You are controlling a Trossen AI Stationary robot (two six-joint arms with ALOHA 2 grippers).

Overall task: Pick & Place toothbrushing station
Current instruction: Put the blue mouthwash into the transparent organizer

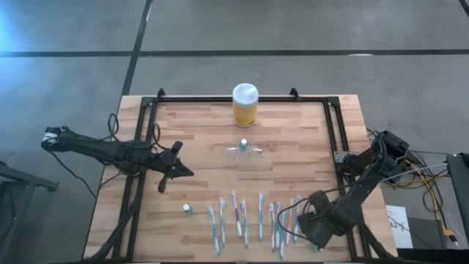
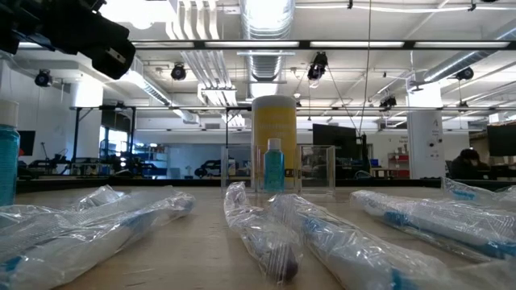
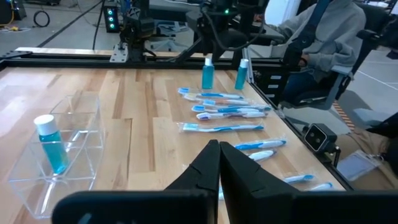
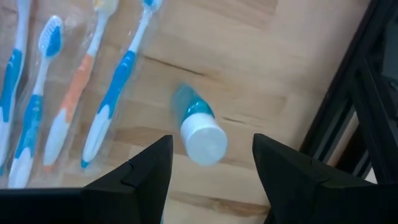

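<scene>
**Right claw lines up on a bottle while the station waits mid-table**

Wrapped toothbrushes (image 2: 266, 234) fill the foreground of the low view, lying flat in their plastic sleeves. Behind them I see the toothbrushing station (image 2: 278, 171), clear and upright, with a small blue bottle (image 2: 273, 165) standing in it and the yellow jar (image 2: 274, 133) right behind.

From the high view, the station (image 1: 244, 152) sits near the table's centre, in front of the jar (image 1: 245, 104). My left gripper (image 1: 165, 178) hangs over the left side, well apart from it. My right gripper (image 1: 315, 227) is down at the near right corner, by the end of the brush row.

Left wrist view: fingers (image 3: 239, 180) pressed together, clenched on nothing. I judge that arm is simply parked.

Right wrist view: jaws released wide, straddling a white-capped bottle (image 4: 199, 127) standing on the wood. That spread looks set for a grasp, I'd say.
</scene>
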